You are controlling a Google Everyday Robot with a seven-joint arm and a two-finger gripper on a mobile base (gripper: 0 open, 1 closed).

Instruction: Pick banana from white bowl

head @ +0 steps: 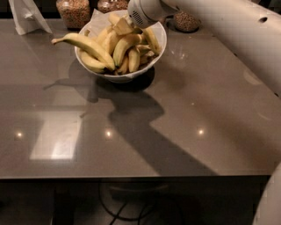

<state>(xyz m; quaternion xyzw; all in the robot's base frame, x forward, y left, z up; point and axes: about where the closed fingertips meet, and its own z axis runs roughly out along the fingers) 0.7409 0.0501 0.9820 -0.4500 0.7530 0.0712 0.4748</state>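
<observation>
The white bowl (131, 77) stands at the back middle of the grey table, piled with several yellow bananas. A plump curved banana (124, 45) lies at the top of the pile. The longest banana (88, 45) sticks out over the bowl's left rim with its pointed stem to the left. My gripper (123, 27) reaches down from the white wrist (142, 11) into the top of the pile, just above the plump banana and touching the fruit. I cannot see which banana it is on.
Glass jars of grains (73, 11) stand behind the bowl, and another jar (186, 21) is to its right. A white paper bag (26, 15) sits at the back left. My white arm (228, 30) crosses the upper right. The table's front edge (131, 176) runs across, with cables below.
</observation>
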